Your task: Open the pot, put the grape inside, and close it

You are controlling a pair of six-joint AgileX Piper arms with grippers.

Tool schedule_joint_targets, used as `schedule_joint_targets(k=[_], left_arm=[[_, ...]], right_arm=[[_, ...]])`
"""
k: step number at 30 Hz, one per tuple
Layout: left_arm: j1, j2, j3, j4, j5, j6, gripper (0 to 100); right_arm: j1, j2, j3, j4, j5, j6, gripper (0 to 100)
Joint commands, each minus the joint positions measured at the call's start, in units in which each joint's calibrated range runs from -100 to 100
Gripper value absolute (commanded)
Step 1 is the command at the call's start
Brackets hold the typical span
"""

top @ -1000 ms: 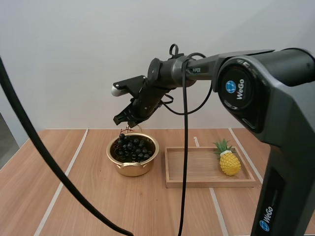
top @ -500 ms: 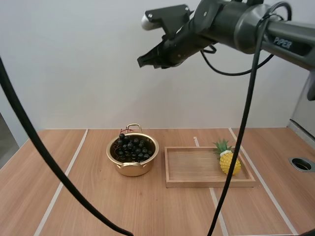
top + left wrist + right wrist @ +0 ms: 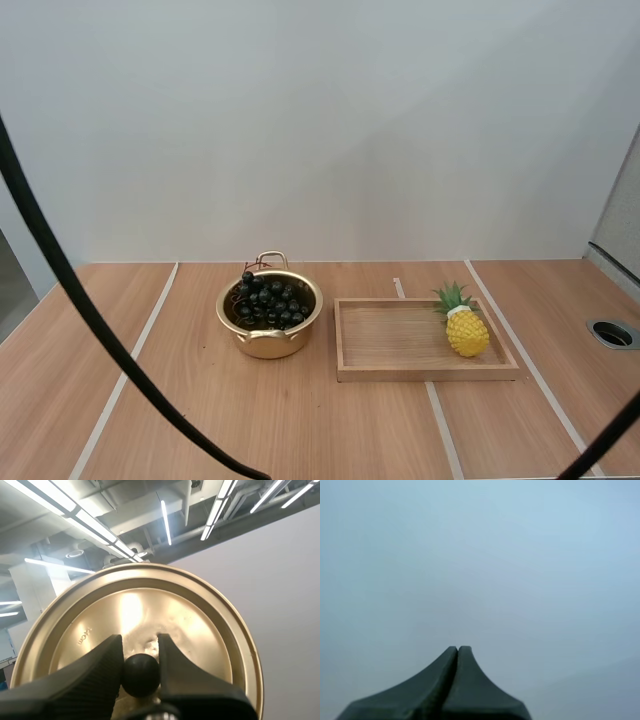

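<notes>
A gold pot (image 3: 269,318) stands uncovered on the table left of centre, with a bunch of dark grapes (image 3: 266,302) inside it. In the left wrist view my left gripper (image 3: 140,652) is shut on the black knob (image 3: 141,674) of the gold lid (image 3: 137,625), which is held up facing the camera. My right gripper (image 3: 457,650) has its two fingers pressed together as one dark wedge, with nothing between them and a plain grey wall behind.
A wooden tray (image 3: 400,345) lies to the right of the pot, with a toy pineapple (image 3: 463,322) at its right end. A round hole (image 3: 612,333) is set in the table's right edge.
My right arm rose from just above the pot, swung up and left the high view. The grapes stay in the pot.
</notes>
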Motion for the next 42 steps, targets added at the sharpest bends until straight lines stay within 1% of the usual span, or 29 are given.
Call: schedule_joint_targets(k=[1,5,7,10,14,17,22,26,30,38,42], left_arm=[[-0.06,1.76,-0.15,0.27,4.00,-0.02,1],[-0.06,4.08,-0.15,-0.10,8.46,-0.62,1],[-0.06,5.22,-0.15,-0.80,8.46,-1.46,0],[-0.06,7.34,-0.15,-3.68,8.46,-1.81,0],[-0.06,11.17,-0.15,-8.77,8.46,-1.81,0],[-0.06,13.50,1.89,-9.16,8.46,-2.12,0],[-0.06,15.55,8.65,-8.77,8.46,-1.67,0],[-0.06,16.11,15.58,-10.51,8.46,-1.58,0],[-0.06,16.11,22.99,-14.61,8.46,-1.06,0],[-0.06,16.11,36.49,-15.51,8.24,-0.96,0],[-0.06,16.11,43.42,-15.77,1.36,0.25,0]], right_arm=[[-0.27,-3.96,-2.82,-4.16,1.80,3.82,0],[-0.27,-7.17,-5.13,-9.27,4.82,7.75,0],[-0.27,-8.31,-5.48,-11.70,6.18,8.71,0],[-0.27,-9.59,-5.59,-14.78,8.58,8.81,0],[-0.27,-11.24,-5.59,-15.88,13.09,8.81,0],[-0.27,-12.54,-5.59,-16.47,13.84,8.81,0],[-0.27,-14.66,-5.59,-17.60,13.84,8.81,0],[-0.27,-15.21,-5.59,-17.61,15.31,8.81,0],[-0.27,-15.30,-5.59,-17.61,17.87,8.81,0],[-0.27,-15.50,-5.59,-17.82,20.17,8.81,0],[-0.27,-15.50,-5.59,-17.82,21.64,8.81,0]])
